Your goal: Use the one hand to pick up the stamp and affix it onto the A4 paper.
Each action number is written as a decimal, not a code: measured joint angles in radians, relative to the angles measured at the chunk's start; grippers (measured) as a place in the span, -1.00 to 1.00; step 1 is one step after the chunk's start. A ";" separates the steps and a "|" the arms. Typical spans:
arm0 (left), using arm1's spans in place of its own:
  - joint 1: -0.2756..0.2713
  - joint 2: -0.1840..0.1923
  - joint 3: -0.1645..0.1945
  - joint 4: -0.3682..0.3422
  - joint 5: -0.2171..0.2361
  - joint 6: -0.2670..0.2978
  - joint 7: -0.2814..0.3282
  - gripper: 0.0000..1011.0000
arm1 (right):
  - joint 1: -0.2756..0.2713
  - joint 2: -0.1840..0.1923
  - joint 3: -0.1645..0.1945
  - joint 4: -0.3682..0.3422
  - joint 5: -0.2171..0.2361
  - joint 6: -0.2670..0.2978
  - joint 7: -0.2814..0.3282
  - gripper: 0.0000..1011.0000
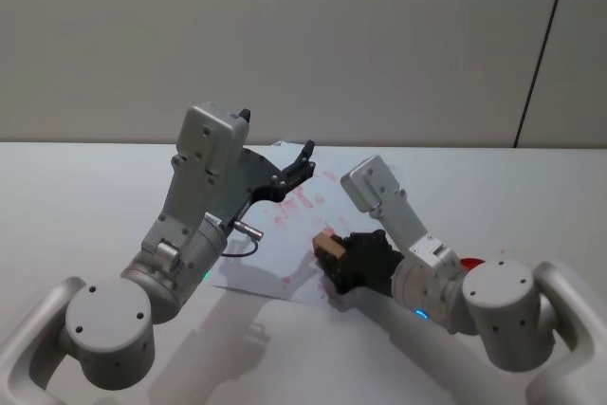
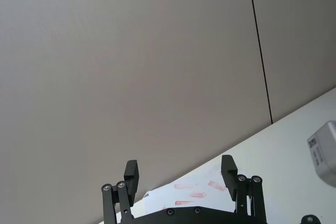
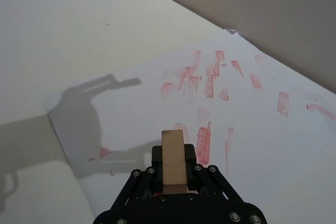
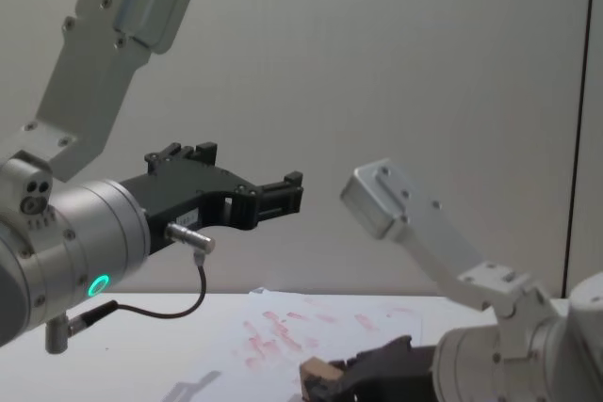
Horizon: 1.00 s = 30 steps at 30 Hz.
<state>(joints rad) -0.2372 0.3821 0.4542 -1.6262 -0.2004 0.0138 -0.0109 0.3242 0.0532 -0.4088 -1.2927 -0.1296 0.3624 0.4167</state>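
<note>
Presently, the right gripper, blue-lit at the wrist, is pinching the stamp between its two fingers, low over the near right part of the A4 paper.

- **Relation:** the paper lies directly ahead of and beneath the stamp. The right arm is plainly the nearer one.
- **Orientation:** the stamp's long axis runs in line with the gripper, and its free end projects past the fingertips toward the sheet. Red marks lie just beyond that end.
- **Contact:** whether the stamp touches the paper cannot be determined.
- **Judgement:** the coming move looks like a short press along that axis.
- **Other arm:** the left gripper, green-lit, hangs raised above the far part of the sheet with jaws spread, holding nothing.
</note>
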 joint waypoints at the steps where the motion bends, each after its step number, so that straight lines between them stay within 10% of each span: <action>1: 0.000 0.000 0.000 0.000 0.000 0.000 0.000 0.98 | 0.000 -0.001 -0.002 0.004 0.001 0.003 -0.002 -0.56; 30: 0.000 0.000 0.000 0.000 0.000 0.000 0.000 0.98 | 0.001 -0.021 0.005 0.006 0.096 -0.019 -0.096 -0.57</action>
<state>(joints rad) -0.2372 0.3821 0.4542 -1.6262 -0.2004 0.0138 -0.0109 0.3252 0.0325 -0.4039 -1.2866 -0.0339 0.3429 0.3206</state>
